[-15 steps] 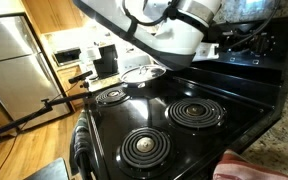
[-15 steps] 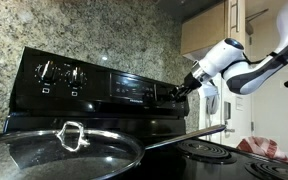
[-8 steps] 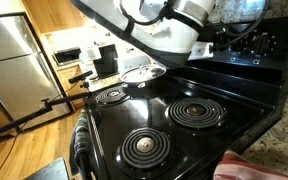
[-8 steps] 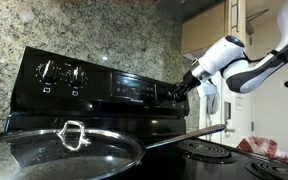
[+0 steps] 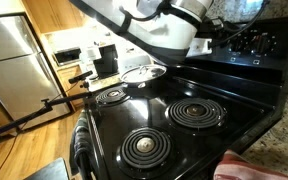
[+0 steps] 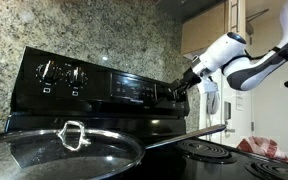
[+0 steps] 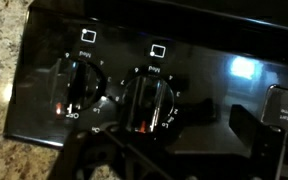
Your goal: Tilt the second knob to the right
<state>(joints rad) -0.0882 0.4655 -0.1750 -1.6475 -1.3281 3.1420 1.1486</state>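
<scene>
In an exterior view, hand (image 6: 187, 86) right up at the far end of the black control panel (image 6: 124, 86), on the white arm (image 6: 246, 70). Fingers spread wide. In the wrist view, 2 knobs side by side on the panel: second knob (image 7: 149, 100) near the middle of the frame, other knob (image 7: 74, 88) to its left, each under a small white burner symbol. Touching the second knob or just short of it: cannot tell. Below the panel, 3 bare coil burners (image 5: 196, 113). Close to the camera, a glass lid (image 6: 54, 150). At the frame corner, a red cloth (image 5: 246, 166).
</scene>
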